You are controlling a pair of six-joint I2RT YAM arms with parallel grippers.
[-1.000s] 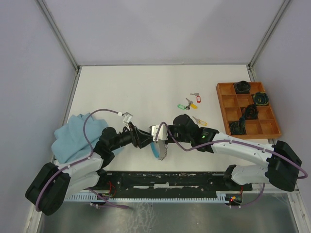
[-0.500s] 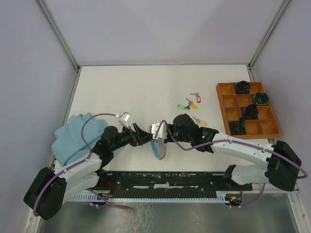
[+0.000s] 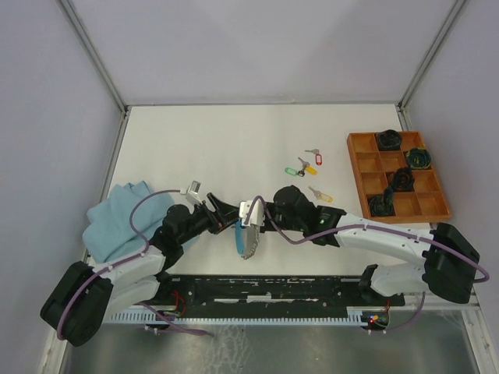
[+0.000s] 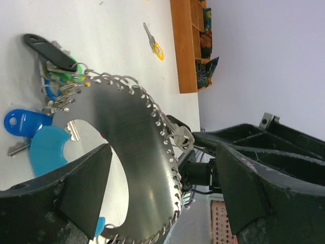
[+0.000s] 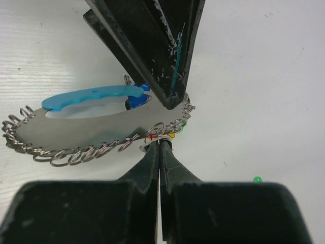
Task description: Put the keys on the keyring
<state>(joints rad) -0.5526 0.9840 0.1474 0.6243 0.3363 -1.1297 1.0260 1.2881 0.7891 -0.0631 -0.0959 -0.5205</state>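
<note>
Keyring (image 3: 246, 238), seen from above, sat between your arms near the counter's (image 3: 195, 140) front edge. Left wrist: your left end effector (image 4: 162, 173) gaped wide around its grey, loop-fringed disc. Right wrist: your right end effector (image 5: 160, 150) pinched one edge loop tight.

From above, the keyring (image 3: 248, 241) is only an edge-on sliver between the arms, while the left wrist view loses part of its rim behind a finger (image 4: 81, 188) of the left gripper (image 4: 162, 152) and past the picture's edge.
</note>
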